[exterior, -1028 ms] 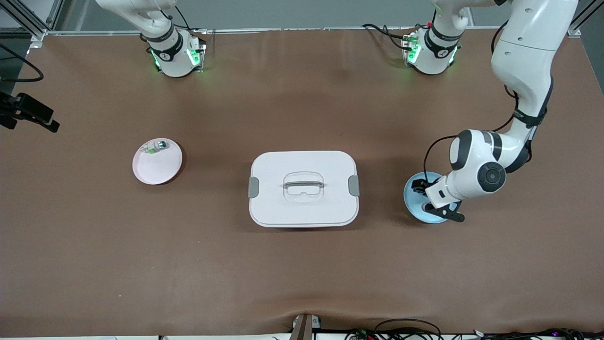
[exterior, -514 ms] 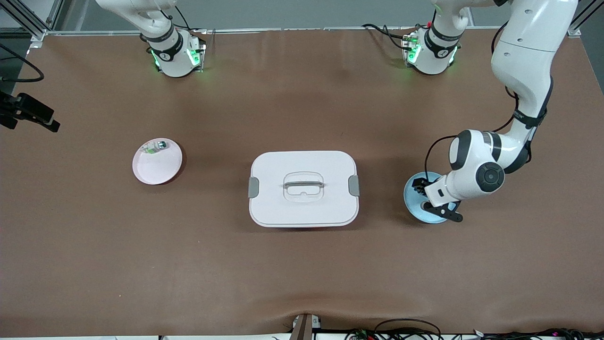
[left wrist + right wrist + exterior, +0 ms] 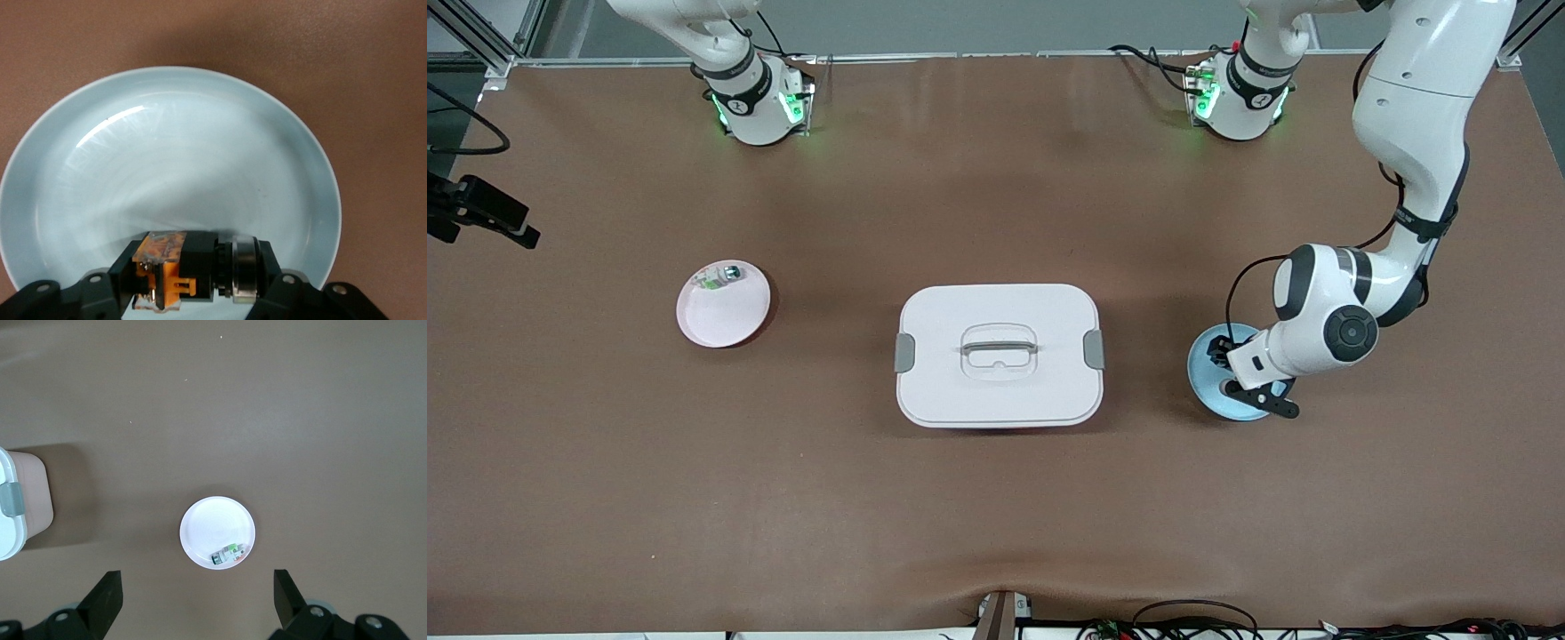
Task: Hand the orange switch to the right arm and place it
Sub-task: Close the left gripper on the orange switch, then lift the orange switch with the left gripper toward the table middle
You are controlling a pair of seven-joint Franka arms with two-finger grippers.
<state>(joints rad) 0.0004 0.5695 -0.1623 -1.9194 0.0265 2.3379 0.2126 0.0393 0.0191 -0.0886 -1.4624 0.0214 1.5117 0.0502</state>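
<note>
The orange switch (image 3: 175, 265), black-bodied with an orange end and a silvery ring, lies low over the pale blue plate (image 3: 173, 147) between my left gripper's fingers. My left gripper (image 3: 197, 275) is shut on it, one finger at each end. In the front view the left gripper (image 3: 1220, 356) sits over the blue plate (image 3: 1199, 380) toward the left arm's end of the table, and the switch is hidden there. My right gripper (image 3: 197, 600) is open and empty, high above the table near the pink-white plate (image 3: 212, 528). The right arm waits.
A white lidded box (image 3: 999, 356) with grey latches stands mid-table; its corner shows in the right wrist view (image 3: 8, 520). The pink-white plate (image 3: 725, 316) toward the right arm's end holds a small clear-white and green part (image 3: 720, 277), which also shows in the right wrist view (image 3: 229, 555).
The left wrist has shifted very slightly over the blue plate. My left gripper has closed on the switch. Nothing else has moved.
</note>
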